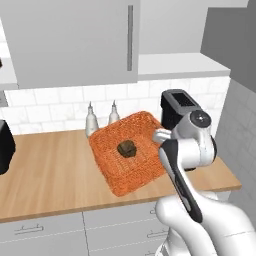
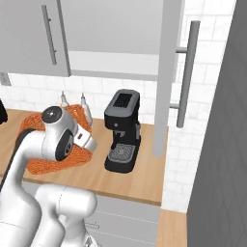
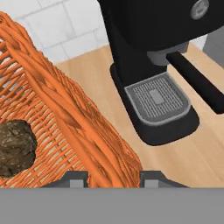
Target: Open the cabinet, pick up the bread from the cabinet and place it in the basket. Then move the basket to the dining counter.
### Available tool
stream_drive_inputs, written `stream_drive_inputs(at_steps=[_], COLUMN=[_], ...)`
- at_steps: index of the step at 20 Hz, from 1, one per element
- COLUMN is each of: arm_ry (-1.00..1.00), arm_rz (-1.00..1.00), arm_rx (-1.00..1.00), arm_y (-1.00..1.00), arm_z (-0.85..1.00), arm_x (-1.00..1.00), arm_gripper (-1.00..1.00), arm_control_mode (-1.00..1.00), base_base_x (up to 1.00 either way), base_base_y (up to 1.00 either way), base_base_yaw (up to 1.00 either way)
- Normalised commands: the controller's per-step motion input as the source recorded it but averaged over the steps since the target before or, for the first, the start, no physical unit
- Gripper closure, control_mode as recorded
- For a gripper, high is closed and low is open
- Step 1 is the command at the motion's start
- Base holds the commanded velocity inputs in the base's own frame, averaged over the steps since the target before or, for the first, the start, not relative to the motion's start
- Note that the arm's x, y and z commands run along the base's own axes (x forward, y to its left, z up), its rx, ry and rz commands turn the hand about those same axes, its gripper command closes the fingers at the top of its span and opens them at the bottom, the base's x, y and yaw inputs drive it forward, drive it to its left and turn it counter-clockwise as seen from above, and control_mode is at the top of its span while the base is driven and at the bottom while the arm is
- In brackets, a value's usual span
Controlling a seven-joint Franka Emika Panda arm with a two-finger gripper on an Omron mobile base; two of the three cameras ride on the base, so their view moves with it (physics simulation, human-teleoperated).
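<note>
The orange basket point(image 1: 125, 186) stands on the wooden worktop, and the dark brown bread point(image 1: 127, 148) lies inside it. In the hand view the bread point(image 3: 15, 148) rests on the woven floor at the left. My gripper point(image 3: 114, 177) is at the basket's right side, with the basket's wall point(image 3: 94, 144) between its two fingertips, shut on it. In the left base view the arm's wrist point(image 1: 192, 132) covers that spot. The cabinet's left door point(image 1: 75, 40) is closed. Its right door point(image 2: 169, 72) stands swung open. The dining counter is out of view.
A black coffee machine point(image 2: 123, 130) stands just right of the basket, close to the hand. Two bottles point(image 1: 91, 120) stand behind the basket against the tiled wall. A dark appliance point(image 1: 5, 147) is at the far left. Grey drawers point(image 1: 30, 230) run under the worktop.
</note>
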Motion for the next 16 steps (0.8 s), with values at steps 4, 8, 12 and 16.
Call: stream_drive_inputs(at_steps=[4, 8, 12, 16], arm_ry=[0.02, 0.08, 0.03, 0.11], arm_rz=[-0.14, -0.23, -0.22, -0.12], arm_rx=[0.03, 0.03, 0.14, 0.26], arm_y=[-0.33, 0.01, -0.07, -0.41], arm_z=[1.0, 0.99, 0.81, 0.63], arm_x=[-0.56, -0.27, -0.36, -0.44], arm_gripper=[1.0, 1.0, 1.0, 1.0], arm_control_mode=[-1.0, -1.0, -1.0, -1.0], base_base_x=[0.0, 0.0, 0.0, 0.0], base_base_y=[0.0, 0.0, 0.0, 0.0], base_base_yaw=[0.0, 0.0, 0.0, 0.0])
